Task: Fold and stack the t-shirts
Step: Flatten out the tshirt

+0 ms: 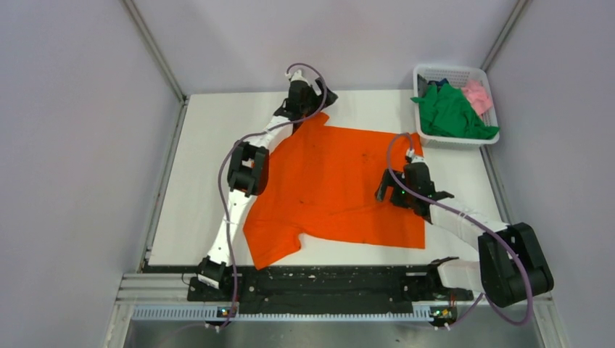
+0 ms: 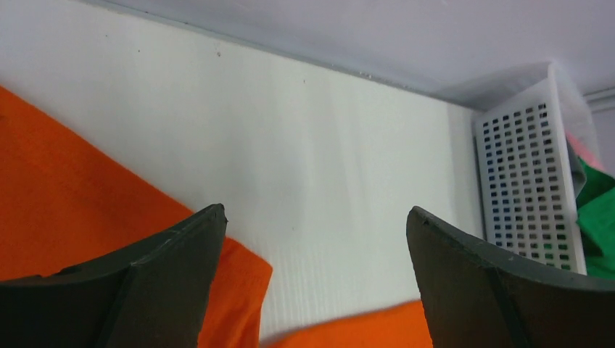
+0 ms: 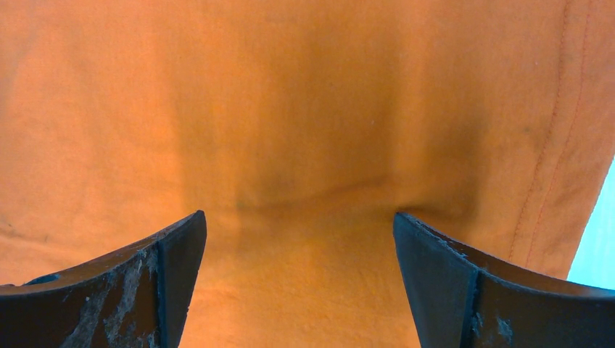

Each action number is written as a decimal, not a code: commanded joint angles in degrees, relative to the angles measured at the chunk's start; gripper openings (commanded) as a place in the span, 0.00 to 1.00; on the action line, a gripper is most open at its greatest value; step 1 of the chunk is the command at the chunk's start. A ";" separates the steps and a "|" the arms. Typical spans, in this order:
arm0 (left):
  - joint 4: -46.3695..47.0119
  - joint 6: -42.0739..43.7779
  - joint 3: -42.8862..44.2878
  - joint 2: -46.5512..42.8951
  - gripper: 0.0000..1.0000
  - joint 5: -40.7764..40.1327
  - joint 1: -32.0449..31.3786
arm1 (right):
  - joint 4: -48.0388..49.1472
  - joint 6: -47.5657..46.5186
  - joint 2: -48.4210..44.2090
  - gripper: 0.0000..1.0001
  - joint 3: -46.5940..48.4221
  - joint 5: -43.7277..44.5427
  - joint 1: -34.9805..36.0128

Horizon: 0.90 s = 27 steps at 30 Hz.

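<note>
1. Right gripper [image 3: 301, 217] fingers stood wide apart in the wrist view, with nothing between them. The orange t-shirt [image 3: 290, 109] filled the picture under and beyond the tips. A shallow crease ran across the cloth just ahead of them, and a stitched hem showed at the right. Whether the tips touched the cloth could not be told.
2. Seen from above, that gripper was over the right part of the shirt, near its right edge. The shirt lay spread flat on the white table [image 1: 207, 145], one sleeve reaching toward the near left.
3. Farther back, the left gripper [image 2: 315, 210] sat at the shirt's far left corner, its fingers also apart and holding nothing. In its wrist view orange cloth lay beneath the left finger [image 2: 167, 275], and another strip showed low between the tips. Bare table filled the rest of the gap.
4. At the far right corner stood a white lattice basket [image 1: 453, 70], just beside the orange shirt's far right corner. The green t-shirt [image 1: 450, 114] was heaped in it and spilled over the rim, with the pink t-shirt [image 1: 477, 95] tucked behind it.
</note>
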 commanded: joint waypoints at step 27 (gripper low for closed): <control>-15.95 12.72 -41.11 -29.66 0.99 -1.16 6.35 | -5.24 -0.12 5.26 0.99 13.72 13.38 -0.74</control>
